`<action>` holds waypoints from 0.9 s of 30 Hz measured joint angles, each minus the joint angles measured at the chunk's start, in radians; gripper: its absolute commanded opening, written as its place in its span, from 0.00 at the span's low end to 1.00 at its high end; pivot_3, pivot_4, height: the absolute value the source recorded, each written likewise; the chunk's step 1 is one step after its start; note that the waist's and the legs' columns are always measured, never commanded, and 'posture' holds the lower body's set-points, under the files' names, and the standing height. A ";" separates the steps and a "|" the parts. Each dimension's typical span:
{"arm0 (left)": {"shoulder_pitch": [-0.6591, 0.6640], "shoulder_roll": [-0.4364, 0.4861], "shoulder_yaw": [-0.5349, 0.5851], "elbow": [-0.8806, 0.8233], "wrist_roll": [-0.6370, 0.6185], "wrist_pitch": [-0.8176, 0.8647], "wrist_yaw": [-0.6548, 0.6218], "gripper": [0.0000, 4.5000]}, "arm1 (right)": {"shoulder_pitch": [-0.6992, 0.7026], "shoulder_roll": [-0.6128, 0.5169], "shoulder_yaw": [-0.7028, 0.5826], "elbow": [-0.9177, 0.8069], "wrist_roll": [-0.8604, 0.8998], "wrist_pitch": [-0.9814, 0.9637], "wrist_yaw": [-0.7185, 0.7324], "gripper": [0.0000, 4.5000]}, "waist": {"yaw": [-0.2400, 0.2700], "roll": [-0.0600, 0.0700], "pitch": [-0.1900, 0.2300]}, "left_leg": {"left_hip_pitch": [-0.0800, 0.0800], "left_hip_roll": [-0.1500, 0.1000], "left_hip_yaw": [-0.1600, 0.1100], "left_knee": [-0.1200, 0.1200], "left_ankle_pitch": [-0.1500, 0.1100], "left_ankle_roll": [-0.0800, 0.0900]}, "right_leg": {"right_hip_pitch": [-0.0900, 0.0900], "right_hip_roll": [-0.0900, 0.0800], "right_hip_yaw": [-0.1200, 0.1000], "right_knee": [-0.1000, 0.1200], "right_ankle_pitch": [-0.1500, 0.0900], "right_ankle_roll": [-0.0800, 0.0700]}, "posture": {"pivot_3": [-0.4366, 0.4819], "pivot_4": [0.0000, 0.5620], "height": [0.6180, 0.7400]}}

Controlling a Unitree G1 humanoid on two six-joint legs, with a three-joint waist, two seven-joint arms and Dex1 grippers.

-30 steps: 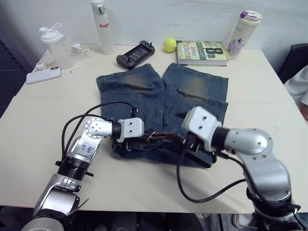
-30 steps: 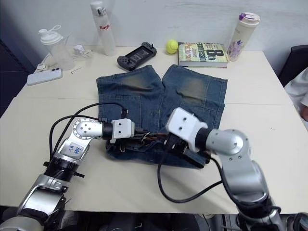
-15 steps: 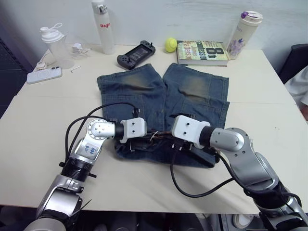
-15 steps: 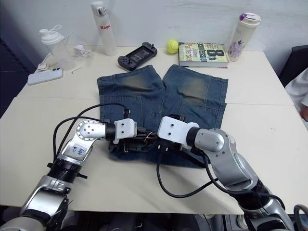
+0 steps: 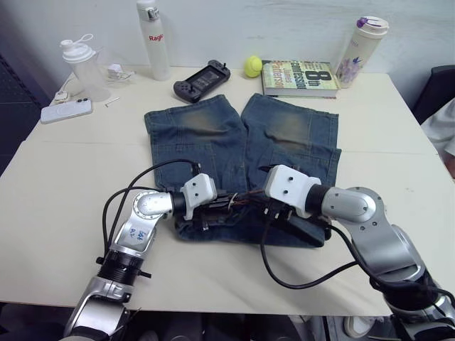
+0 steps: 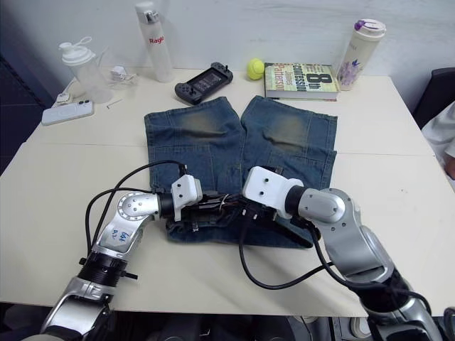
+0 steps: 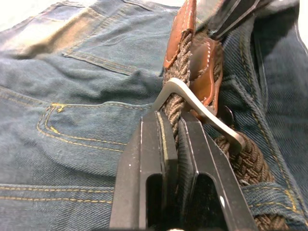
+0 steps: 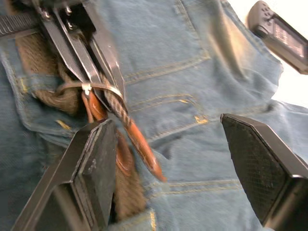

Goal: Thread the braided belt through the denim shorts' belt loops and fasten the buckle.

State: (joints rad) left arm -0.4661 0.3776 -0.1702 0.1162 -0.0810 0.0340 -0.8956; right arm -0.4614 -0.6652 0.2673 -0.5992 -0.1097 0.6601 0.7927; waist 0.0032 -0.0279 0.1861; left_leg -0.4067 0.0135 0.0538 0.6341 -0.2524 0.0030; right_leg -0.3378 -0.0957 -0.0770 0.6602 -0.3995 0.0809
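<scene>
The denim shorts (image 5: 213, 135) lie flat mid-table with the waistband toward me. The braided belt (image 5: 238, 201) runs along that waistband. My left gripper (image 7: 172, 120) is shut on the brown braid just behind the silver buckle (image 7: 211, 120), and the belt's tan leather tip (image 7: 185, 24) sticks out past the buckle. A denim belt loop (image 7: 262, 192) crosses over the braid beside the fingers. My right gripper (image 8: 168, 130) stands wide open over the leather tip (image 8: 142, 149), facing the left gripper, with nothing between its fingers (image 8: 96, 163).
Along the table's far side stand a white bottle (image 5: 152, 39), a shaker cup (image 5: 84, 67), a phone (image 5: 65, 110), a game controller (image 5: 201, 71), a tennis ball (image 5: 252, 66), a book (image 5: 298, 77) and a tumbler (image 5: 361, 42). A person's sleeve (image 5: 444, 131) shows at the right.
My right gripper swung left toward the left gripper, then eased back a little to the right. The left gripper stayed shut on the belt and turned a little, almost in place.
</scene>
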 measured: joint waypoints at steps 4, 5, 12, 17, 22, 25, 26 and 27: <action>0.007 -0.005 0.001 -0.020 -0.002 0.014 0.012 0.00 | -0.010 -0.050 0.009 0.025 -0.050 -0.080 -0.003 0.82 | -0.001 0.000 0.000 | 0.000 0.000 0.000 0.000 0.000 0.000 | 0.000 0.000 0.000 0.000 0.000 0.000 | 0.48 0.27 1.00; 0.009 -0.005 0.001 -0.024 -0.001 0.014 0.013 0.00 | -0.010 -0.063 0.017 0.036 -0.065 -0.107 -0.004 0.82 | -0.001 0.000 0.000 | 0.000 0.000 0.000 0.000 0.000 0.000 | 0.000 0.000 0.000 0.000 0.000 0.000 | 0.48 0.27 1.00; 0.010 0.001 -0.001 -0.030 -0.001 0.015 0.014 0.00 | -0.018 -0.066 0.069 0.085 -0.129 -0.200 -0.009 0.82 | -0.002 0.000 0.000 | 0.000 0.000 0.001 0.000 0.000 0.000 | 0.000 0.000 0.000 -0.001 0.000 0.000 | 0.48 0.27 1.00; 0.011 0.014 -0.006 -0.033 0.006 0.007 0.013 0.00 | -0.026 -0.043 0.119 0.112 -0.175 -0.230 -0.016 0.67 | -0.003 0.000 0.000 | 0.000 0.000 0.000 0.000 0.000 0.000 | 0.000 0.000 0.000 -0.001 0.000 0.000 | 0.48 0.27 1.00; 0.011 0.020 -0.011 -0.034 0.011 -0.011 0.013 0.00 | -0.015 -0.032 0.138 0.130 -0.205 -0.244 -0.006 0.22 | -0.002 0.000 0.000 | 0.000 0.000 0.000 0.000 0.000 0.000 | 0.000 0.000 0.000 -0.001 0.000 0.000 | 0.48 0.27 1.00; 0.011 0.030 -0.016 -0.033 0.023 -0.026 0.016 0.00 | 0.013 -0.031 0.144 0.128 -0.206 -0.243 0.005 0.01 | -0.003 0.000 0.000 | 0.000 0.000 0.001 0.000 0.000 0.000 | 0.000 0.000 0.000 -0.001 0.000 0.000 | 0.48 0.27 1.00; 0.011 0.030 -0.018 -0.033 0.025 -0.029 0.016 0.00 | 0.014 -0.031 0.144 0.128 -0.206 -0.242 0.007 0.01 | -0.003 0.000 0.000 | 0.000 0.000 0.001 0.000 0.000 0.000 | 0.000 0.000 0.000 -0.001 0.000 0.000 | 0.48 0.27 1.00; 0.011 0.030 -0.019 -0.032 0.029 -0.036 0.016 0.00 | 0.016 -0.031 0.144 0.127 -0.207 -0.241 0.008 0.01 | -0.004 0.000 0.000 | 0.000 0.000 0.001 0.000 0.000 0.000 | 0.000 0.000 0.000 -0.001 0.000 0.000 | 0.48 0.27 1.00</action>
State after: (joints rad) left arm -0.4552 0.4077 -0.1891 0.0843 -0.0524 -0.0017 -0.8794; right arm -0.4456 -0.6961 0.4112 -0.4725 -0.3169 0.4194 0.8006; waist -0.0004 -0.0279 0.1861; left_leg -0.4066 0.0140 0.0543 0.6338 -0.2523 0.0029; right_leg -0.3379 -0.0954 -0.0771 0.6596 -0.3995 0.0809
